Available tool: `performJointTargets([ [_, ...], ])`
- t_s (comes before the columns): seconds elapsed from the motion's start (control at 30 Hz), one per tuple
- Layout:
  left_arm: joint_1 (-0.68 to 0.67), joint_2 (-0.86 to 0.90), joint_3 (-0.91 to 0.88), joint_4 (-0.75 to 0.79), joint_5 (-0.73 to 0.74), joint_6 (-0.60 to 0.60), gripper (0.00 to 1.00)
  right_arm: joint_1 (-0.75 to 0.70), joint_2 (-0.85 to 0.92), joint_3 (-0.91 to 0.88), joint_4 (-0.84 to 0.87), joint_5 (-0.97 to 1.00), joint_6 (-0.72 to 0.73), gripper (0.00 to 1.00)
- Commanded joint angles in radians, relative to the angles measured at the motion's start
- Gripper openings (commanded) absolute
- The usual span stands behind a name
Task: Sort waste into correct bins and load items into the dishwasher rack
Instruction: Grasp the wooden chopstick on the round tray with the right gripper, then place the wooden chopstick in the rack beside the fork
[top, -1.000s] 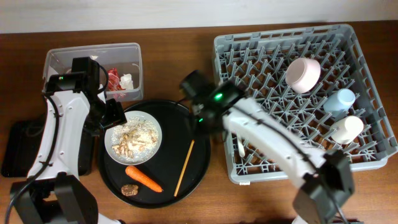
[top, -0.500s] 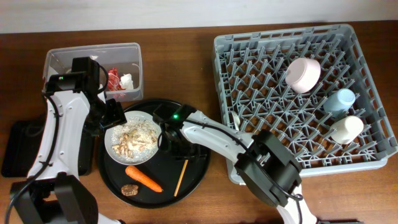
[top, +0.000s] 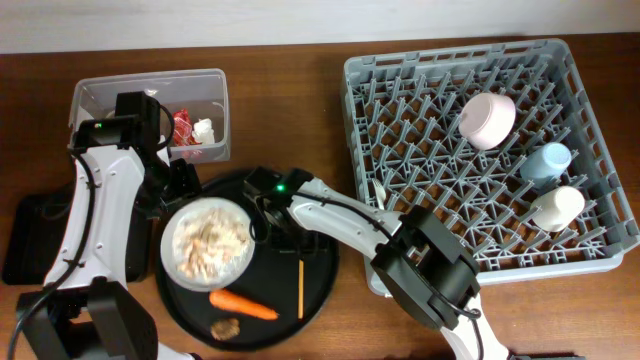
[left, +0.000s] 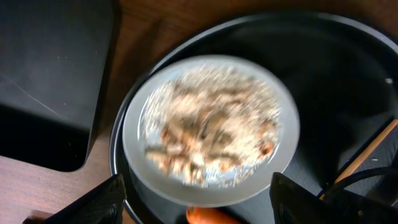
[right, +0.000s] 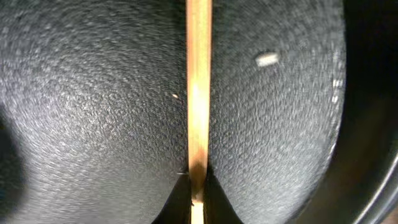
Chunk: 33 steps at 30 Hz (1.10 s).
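1. Overhead: the round black tray (top: 324, 285) has shifted. The plate (top: 243, 263) of rice-like scraps (top: 205, 240) sits lower in the frame than half a second ago, as do the carrot (top: 243, 305) and brown lump (top: 225, 327). The wooden chopstick (top: 300, 288), slanted before, now points straight up the frame. The right gripper (top: 292, 248) is at its upper end, and the left gripper (top: 181, 188) hangs by the plate's upper-left rim.
2. Left wrist: the fingers are spread wide above the blurred plate, holding nothing.
3. Right wrist: the fingertips pinch the chopstick's near end on the tray.
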Motion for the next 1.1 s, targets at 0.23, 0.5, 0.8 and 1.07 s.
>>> performJointTargets([
  [0.23,0.001,-0.027,0.005,-0.002,-0.011,-0.009,0.73,0.008,0.023,0.032,-0.008,-0.069,-0.016,0.04],
  [0.5,0.001,-0.027,0.005,-0.001,-0.011,-0.009,0.74,-0.042,-0.090,0.189,-0.171,0.075,-0.078,0.04],
  [0.8,0.001,-0.027,0.005,-0.001,-0.011,-0.009,0.73,-0.282,-0.359,0.280,-0.335,0.177,-0.336,0.04],
  [1.07,0.001,-0.027,0.005,-0.001,-0.010,-0.010,0.74,-0.513,-0.375,0.234,-0.430,0.157,-0.643,0.04],
])
